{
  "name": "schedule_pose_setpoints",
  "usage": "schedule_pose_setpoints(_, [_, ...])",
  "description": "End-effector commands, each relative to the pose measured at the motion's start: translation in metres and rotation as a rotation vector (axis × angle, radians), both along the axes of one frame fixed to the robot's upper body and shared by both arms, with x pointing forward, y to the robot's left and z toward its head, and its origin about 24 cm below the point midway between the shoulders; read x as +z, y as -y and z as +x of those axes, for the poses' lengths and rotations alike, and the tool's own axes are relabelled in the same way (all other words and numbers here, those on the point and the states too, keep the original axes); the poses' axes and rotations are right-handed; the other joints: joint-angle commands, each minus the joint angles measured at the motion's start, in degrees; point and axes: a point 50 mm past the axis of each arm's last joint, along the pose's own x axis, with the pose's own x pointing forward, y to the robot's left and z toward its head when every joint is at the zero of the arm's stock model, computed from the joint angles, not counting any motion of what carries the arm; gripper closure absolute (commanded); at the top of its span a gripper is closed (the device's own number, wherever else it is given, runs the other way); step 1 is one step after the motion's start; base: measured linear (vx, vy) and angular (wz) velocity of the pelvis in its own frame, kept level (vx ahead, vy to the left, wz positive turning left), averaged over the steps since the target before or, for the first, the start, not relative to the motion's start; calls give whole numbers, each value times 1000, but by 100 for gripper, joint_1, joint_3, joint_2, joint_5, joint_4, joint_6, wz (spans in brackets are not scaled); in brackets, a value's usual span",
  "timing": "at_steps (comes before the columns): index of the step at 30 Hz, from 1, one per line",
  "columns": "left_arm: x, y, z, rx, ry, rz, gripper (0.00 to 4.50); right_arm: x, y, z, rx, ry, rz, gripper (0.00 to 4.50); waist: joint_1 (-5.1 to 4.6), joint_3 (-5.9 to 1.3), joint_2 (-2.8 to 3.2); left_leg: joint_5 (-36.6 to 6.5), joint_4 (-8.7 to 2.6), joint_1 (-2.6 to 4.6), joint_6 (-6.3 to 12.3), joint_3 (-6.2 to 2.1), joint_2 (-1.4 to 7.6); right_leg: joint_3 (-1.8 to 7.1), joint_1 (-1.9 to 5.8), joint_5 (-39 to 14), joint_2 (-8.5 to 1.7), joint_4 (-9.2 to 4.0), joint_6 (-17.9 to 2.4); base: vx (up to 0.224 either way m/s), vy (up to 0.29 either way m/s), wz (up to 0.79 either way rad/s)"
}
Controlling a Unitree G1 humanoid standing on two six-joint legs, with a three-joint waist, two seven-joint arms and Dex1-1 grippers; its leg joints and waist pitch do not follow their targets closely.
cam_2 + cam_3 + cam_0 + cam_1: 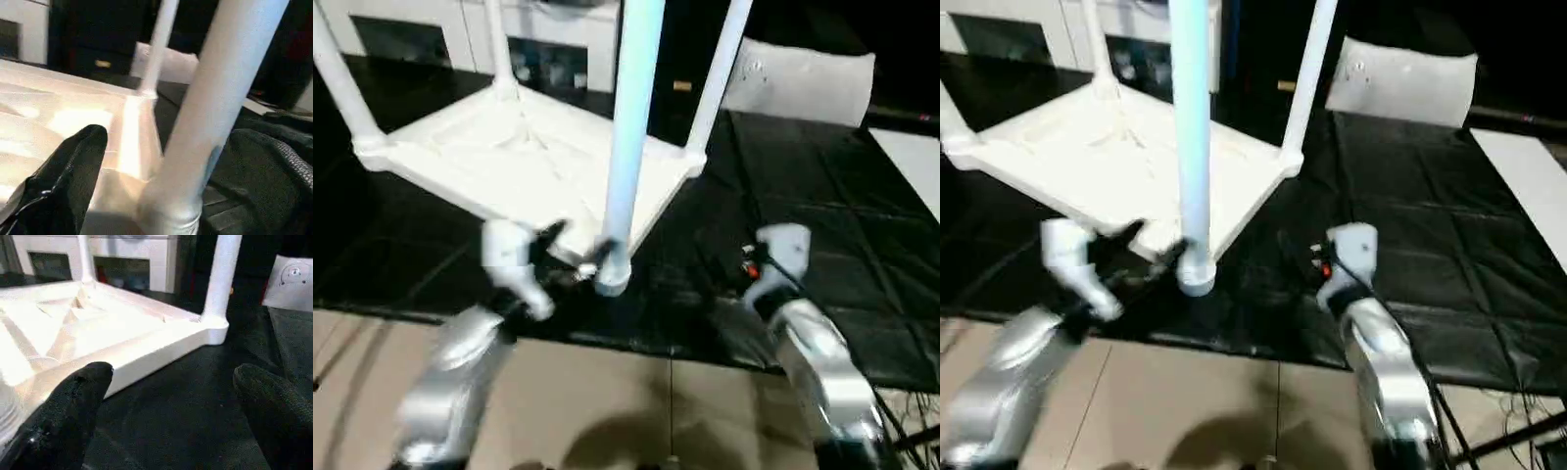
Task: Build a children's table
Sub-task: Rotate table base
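The children's table lies upside down on the black mat, its ribbed white tabletop [509, 166] facing up. White legs stand upright in its corner sockets: the near one [631, 127], one at the far left [337, 78], one at the back [497, 49] and one at the right [720, 69]. My left gripper [576, 253] is open at the near corner. The base of the near leg [230, 88] stands between its black fingers [73, 171], and no grip shows. My right gripper [171, 391] is open and empty, low over the mat to the right of that corner.
A white cabinet with dark compartments [558, 29] stands behind the table. A white pillow-like slab [803, 78] lies at the back right. The black mat [822, 225] stretches to the right, with tan floor [636, 411] in front and cables at the bottom right.
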Motion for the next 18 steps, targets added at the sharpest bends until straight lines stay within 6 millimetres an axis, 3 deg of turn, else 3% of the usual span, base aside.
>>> schedule_pose_setpoints(1, [3, -3, -3, 23, 2, 0, 4, 3, -1, -4, 1, -17, 8, 0, -8, -259, 81, -1231, -489, 10, 149, -225, 391, 483, 232, -2250, -566, -659, -183, 0, 0, 0])
schedule_pose_setpoints(2, [2, -7, -6, 58, -4, 5, 4, 5, -1, -8, 3, -23, 11, 0, -13, -263, 90, -1321, -480, 30, 114, -231, 362, 470, 211, -2460, -540, -691, -31, 0, 0, 0])
schedule_pose_setpoints(8, [-2, -22, -5, 231, -24, 21, 4, 2, -2, -23, -20, -69, 27, 0, -29, -270, 93, -1303, -507, 7, 103, -264, 369, 465, 203, -2269, -528, -695, 86, 0, 0, 0])
schedule_pose_setpoints(9, [-2, -20, -2, 243, -26, 33, 4, -1, -3, -25, -26, -94, 25, 0, -11, -347, 167, -1520, -212, 460, -360, 64, 307, 666, -189, -2420, -195, -850, 273, 0, 0, 0])
schedule_pose_setpoints(10, [-2, -20, -2, 243, -26, 33, 4, -1, -3, -25, -26, -94, 25, 0, -39, -260, 109, -1580, -274, 320, -362, 71, 256, 685, -129, -2444, -133, -830, 274, -23, 9, -34])
schedule_pose_setpoints(11, [-2, -17, 2, 244, -30, 46, 4, -3, -4, -27, -27, -108, 27, 0, 0, -259, 96, -1643, -281, 285, -391, 94, 234, 756, -106, -2503, -102, -803, 308, -14, 18, -50])
schedule_pose_setpoints(12, [-2, -15, 5, 247, -32, 56, 4, -3, -5, -28, -36, -115, 27, 0, 33, -301, 82, -1944, -195, 416, -356, 204, 215, 898, -252, -2594, -47, -772, 307, -14, 18, -50])
schedule_pose_setpoints(13, [-1, -15, 6, 249, -34, 60, 4, -2, -5, -29, -42, -118, 29, 0, 28, -332, 50, -1995, -151, 380, -274, 235, 168, 1007, -203, -2605, -85, -733, 232, 56, 48, -43])
schedule_pose_setpoints(14, [-1, -15, 6, 249, -34, 60, 4, -2, -5, -29, -42, -118, 29, 0, 126, -329, -78, -1816, 160, 105, 22, 117, 20, 1639, 127, -2899, -427, -800, -182, 65, 100, -60])
schedule_pose_setpoints(15, [-1, -16, 8, 264, -34, 66, 4, -2, -5, -29, -55, -125, 34, 0, 270, -284, -133, -1179, 438, -402, 440, -432, 69, 1923, 594, -3130, -1222, -839, -469, 65, 100, -60])
schedule_pose_setpoints(16, [0, -16, 10, 271, -33, 66, 4, -2, -4, -29, -60, -130, 33, 0, 249, -317, 28, -747, 565, -458, 458, -664, 160, 1987, 581, -2988, -1482, -901, -742, 20, 151, -55])
schedule_pose_setpoints(17, [0, -17, 10, 275, -33, 66, 4, -2, -4, -29, -61, -130, 32, 0, 188, -327, 23, -567, 684, -551, 483, -818, 132, 1929, 532, -2775, -1509, -876, -916, 9, 88, -21])
schedule_pose_setpoints(18, [1, -17, 11, 278, -33, 66, 4, -2, -4, -29, -61, -131, 32, 0, 90, -312, 89, -497, 727, -577, 460, -997, 88, 1813, 400, -2487, -1395, -904, -1245, 3, 186, -26])
